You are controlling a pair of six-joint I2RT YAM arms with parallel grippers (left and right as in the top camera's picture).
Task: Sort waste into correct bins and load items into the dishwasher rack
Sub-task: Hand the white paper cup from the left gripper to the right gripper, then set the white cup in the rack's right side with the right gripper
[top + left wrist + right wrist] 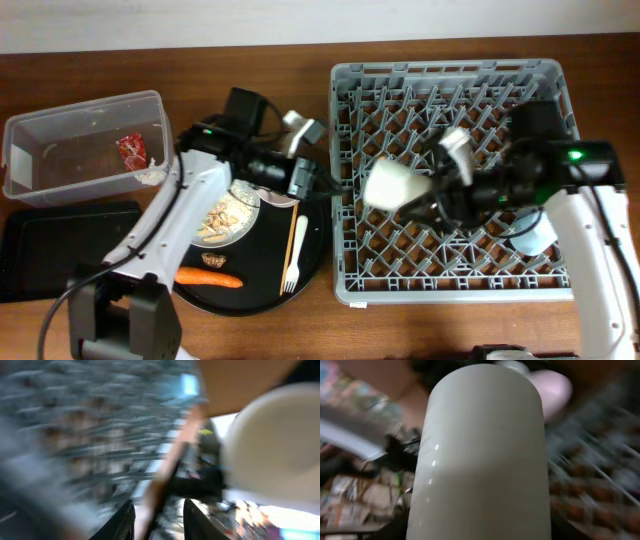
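Observation:
Over the middle of the grey dishwasher rack [450, 285], my right gripper [428, 195] is shut on a white cup [392, 185] that lies tilted on its side. That cup [480, 460] fills the right wrist view and hides the fingers. My left gripper [305, 183] hovers at the rack's left edge, above the round black tray [265, 295]. In the blurred left wrist view its jaws stand apart, and a brown strip [170, 470] runs up between them. The white cup [272, 445] shows to the right there. On the tray sit the grey plate [245, 200] with beige scraps [218, 222], a carrot [208, 279], a white fork [296, 262] and a chopstick [291, 235].
A clear tub [40, 160] at the back left holds a red wrapper [133, 150]. A flat black tray [60, 245] lies in front of it. A light blue cup [530, 235] rests in the rack's right side, partly under my right arm.

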